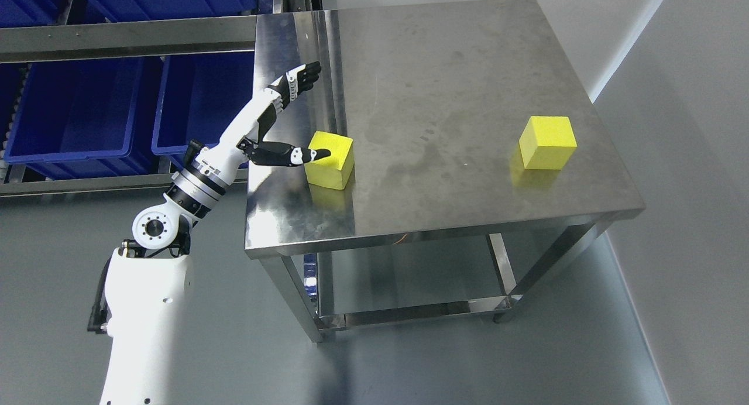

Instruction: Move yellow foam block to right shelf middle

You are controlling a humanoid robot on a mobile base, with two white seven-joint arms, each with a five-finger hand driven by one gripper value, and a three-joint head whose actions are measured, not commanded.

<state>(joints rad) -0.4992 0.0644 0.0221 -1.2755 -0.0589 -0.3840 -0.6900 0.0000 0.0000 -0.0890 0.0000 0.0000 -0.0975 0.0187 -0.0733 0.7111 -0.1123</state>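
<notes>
Head view catches the left hand (pixel 281 121) out over the left side of the steel table (pixel 468 206), wide open: the fingers (pixel 301 77) stretch up and away in a flat fan, while the thumb (pixel 292 156) juts out sideways, its tip touching the left top edge of a yellow foam block (pixel 332 159). Nothing is pinched, nothing is gripped. That block sits on the tabletop just beyond the thumb, below the fingers' line and outside the open span. A second yellow block (pixel 547 142) rests well apart, far off to the hand's thumb side, near the table's other end. Blue bins (pixel 82 112) line the rack behind the hand.

By the look of it, this is the reach-and-grasp step, with no hold yet made. The next move seems to call for the hand to swing over the near block so the fingers drop behind its far face and close against the thumb. One risk: the thumb may push the light foam away before the fingers arrive. No right arm shows
</notes>
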